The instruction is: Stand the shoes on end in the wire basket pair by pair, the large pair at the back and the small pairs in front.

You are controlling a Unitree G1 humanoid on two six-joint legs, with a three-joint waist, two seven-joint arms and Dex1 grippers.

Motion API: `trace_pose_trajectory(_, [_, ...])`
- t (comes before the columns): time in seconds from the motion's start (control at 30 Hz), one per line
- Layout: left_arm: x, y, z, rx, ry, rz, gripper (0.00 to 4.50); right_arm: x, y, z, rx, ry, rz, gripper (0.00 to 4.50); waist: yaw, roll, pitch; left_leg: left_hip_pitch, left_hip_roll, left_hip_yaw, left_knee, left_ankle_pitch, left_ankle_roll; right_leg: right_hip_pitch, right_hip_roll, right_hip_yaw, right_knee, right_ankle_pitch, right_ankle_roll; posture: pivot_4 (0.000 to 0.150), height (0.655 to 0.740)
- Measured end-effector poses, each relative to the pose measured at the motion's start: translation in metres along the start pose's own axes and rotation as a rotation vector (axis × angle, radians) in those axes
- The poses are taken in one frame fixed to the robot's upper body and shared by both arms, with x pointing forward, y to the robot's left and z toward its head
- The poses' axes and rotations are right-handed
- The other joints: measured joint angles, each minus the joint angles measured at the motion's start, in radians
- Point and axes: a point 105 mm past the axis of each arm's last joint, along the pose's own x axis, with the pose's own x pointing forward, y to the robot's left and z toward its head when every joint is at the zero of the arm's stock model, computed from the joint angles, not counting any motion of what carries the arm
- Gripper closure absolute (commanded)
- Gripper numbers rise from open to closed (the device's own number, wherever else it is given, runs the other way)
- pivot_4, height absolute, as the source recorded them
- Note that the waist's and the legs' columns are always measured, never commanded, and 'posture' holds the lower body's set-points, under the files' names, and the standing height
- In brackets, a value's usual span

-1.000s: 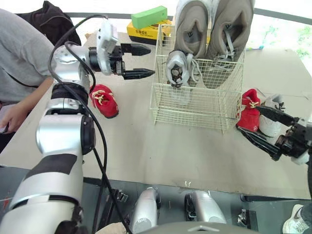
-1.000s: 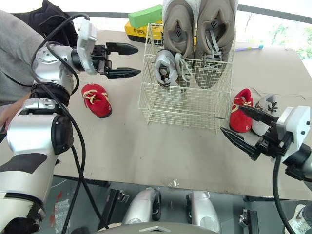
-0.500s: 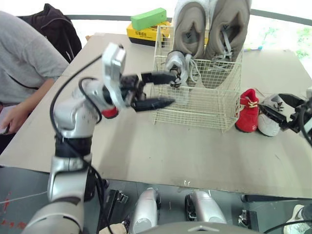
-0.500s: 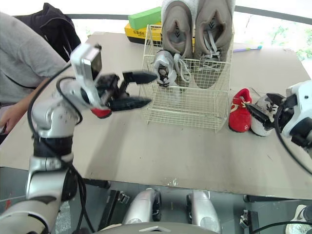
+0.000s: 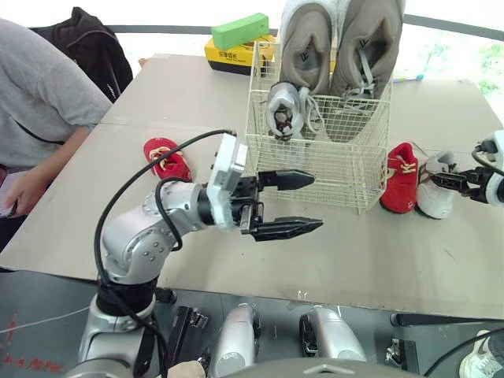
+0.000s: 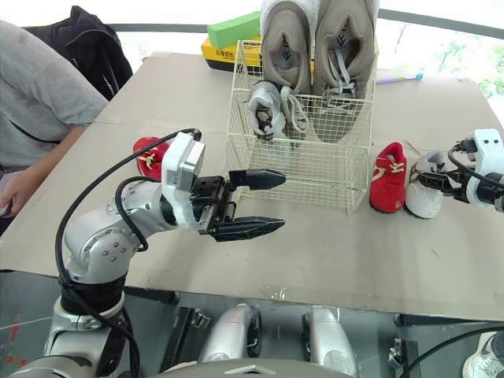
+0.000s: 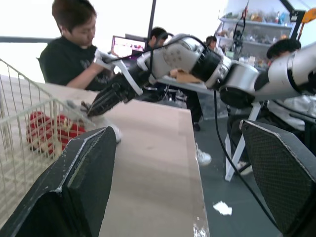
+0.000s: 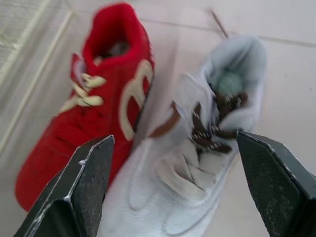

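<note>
Left claw [image 5: 317, 202] released, hovering over worktop [image 5: 378, 252] just in front of wire basket [image 5: 315, 161]. Right claw [image 8: 175, 136] partly open over white shoe [image 8: 197, 163], next to red shoe [image 5: 402, 179], right of basket. Large pair [image 5: 346, 39] on end at back, one small grey shoe [image 5: 283, 110] in front

Washed-out daylight glares from the windows [image 5: 453, 43] well beyond the left pincer [image 5: 316, 201]. The desk [image 5: 157, 102] beneath it is evenly bright, with soft shadows. Close before the right pincer [image 8: 175, 137], a red shoe [image 8: 98, 128] and a white shoe [image 8: 187, 163] are blurred.
</note>
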Motion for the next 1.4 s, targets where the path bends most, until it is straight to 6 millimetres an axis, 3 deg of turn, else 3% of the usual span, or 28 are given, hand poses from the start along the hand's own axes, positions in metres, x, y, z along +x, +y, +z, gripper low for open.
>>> trace_pose_trajectory(0.2, [0.0, -0.004, -0.002, -0.002, -0.003, 0.014, 0.16, 0.002, -0.02, 0.003, 0.029, 0.032, -0.018, 0.72, 0.0, 0.001, 0.0, 0.0, 0.0, 0.0, 0.0, 0.0, 0.0, 0.0, 0.0, 0.0, 0.0, 0.0, 0.0, 0.15, 0.74])
trace_pose_trajectory(0.47, [0.0, -0.004, 0.0, 0.019, -0.013, 0.013, 0.16, 0.014, -0.025, -0.003, 0.04, 0.079, 0.005, 0.72, -0.001, 0.001, 0.0, 0.0, 0.0, 0.0, 0.0, 0.0, 0.0, 0.0, 0.0, 0.001, 0.0, 0.0, 0.0, 0.15, 0.74])
trace_pose_trajectory(0.57, [-0.001, -0.004, -0.001, 0.018, -0.012, 0.008, 0.0, 0.019, -0.026, -0.008, 0.043, 0.097, 0.016, 1.39, 0.0, 0.001, 0.0, 0.0, 0.0, 0.001, 0.0, 0.0, 0.0, 0.0, 0.0, 0.001, 0.0, 0.0, 0.0, 0.15, 0.74])
trace_pose_trajectory(0.77, [-0.002, -0.003, 0.0, 0.023, -0.019, 0.004, 0.0, 0.025, -0.026, -0.013, 0.025, 0.111, 0.034, 4.21, 0.0, 0.001, 0.0, 0.0, 0.0, 0.001, 0.0, 0.0, 0.0, 0.0, 0.0, 0.001, 0.0, 0.0, 0.0, 0.15, 0.74])
trace_pose_trajectory(0.8, [-0.002, -0.003, 0.0, 0.024, -0.017, 0.005, 0.0, 0.025, -0.026, -0.013, 0.017, 0.11, 0.033, 4.46, 0.0, 0.001, 0.0, 0.0, 0.0, 0.001, 0.0, 0.0, 0.0, 0.0, 0.0, 0.001, 0.0, 0.0, 0.0, 0.15, 0.74])
trace_pose_trajectory(1.0, [-0.003, -0.002, -0.002, 0.025, -0.015, 0.012, 0.0, 0.018, -0.029, -0.014, 0.038, 0.062, 0.042, 4.46, 0.004, 0.001, 0.0, -0.001, 0.0, 0.0, -0.001, 0.0, 0.0, 0.0, -0.001, 0.0, -0.001, 0.0, 0.0, 0.15, 0.74])
trace_pose_trajectory(1.07, [-0.004, -0.002, -0.003, 0.022, -0.015, 0.017, 0.0, 0.001, -0.035, -0.008, 0.06, -0.029, 0.026, 4.46, 0.008, 0.006, 0.003, -0.002, -0.001, 0.0, -0.001, 0.0, 0.0, -0.001, -0.002, 0.0, -0.001, 0.0, 0.0, 0.15, 0.74])
trace_pose_trajectory(1.13, [-0.004, -0.001, -0.004, 0.02, -0.016, 0.024, 0.0, -0.019, -0.036, 0.012, 0.058, -0.144, 0.013, 4.46, 0.006, 0.01, 0.003, -0.001, -0.001, 0.001, -0.001, 0.0, 0.0, -0.001, -0.002, 0.001, -0.001, 0.0, 0.0, 0.15, 0.74])
trace_pose_trajectory(1.2, [-0.006, 0.0, -0.007, 0.005, -0.024, 0.04, 0.0, -0.048, -0.019, 0.05, -0.003, -0.348, 0.038, 4.46, -0.002, 0.014, 0.004, 0.001, 0.0, 0.001, -0.002, 0.0, 0.0, -0.001, -0.001, 0.003, 0.0, -0.001, 0.002, 0.15, 0.74])
trace_pose_trajectory(1.23, [-0.005, 0.0, -0.008, -0.008, -0.037, 0.047, 0.0, -0.064, -0.002, 0.073, -0.04, -0.496, 0.07, 4.46, -0.009, 0.014, 0.003, 0.002, 0.0, 0.0, -0.003, 0.0, 0.0, -0.001, 0.0, 0.005, 0.0, -0.002, 0.003, 0.15, 0.74])
trace_pose_trajectory(1.3, [-0.003, 0.001, -0.007, -0.025, -0.075, 0.061, 0.0, -0.104, 0.053, 0.116, -0.145, -0.833, 0.199, 4.46, -0.025, 0.012, 0.003, 0.003, 0.001, -0.005, -0.003, 0.0, -0.001, -0.001, 0.002, 0.004, 0.001, -0.002, 0.004, 0.15, 0.74])
trace_pose_trajectory(1.37, [-0.003, 0.006, -0.007, -0.035, -0.123, 0.101, 0.0, -0.128, 0.106, 0.131, -0.231, -1.07, 0.301, 4.46, -0.029, 0.011, 0.002, 0.003, 0.007, -0.006, -0.002, 0.0, -0.001, 0.0, 0.004, 0.003, 0.001, -0.002, 0.004, 0.15, 0.74])
trace_pose_trajectory(1.4, [-0.006, 0.009, -0.009, -0.029, -0.134, 0.137, 0.0, -0.128, 0.126, 0.132, -0.265, -1.11, 0.32, 4.46, -0.029, 0.009, 0.001, 0.004, 0.008, -0.005, -0.004, 0.0, -0.001, 0.0, 0.006, 0.002, 0.001, -0.002, 0.004, 0.15, 0.74])
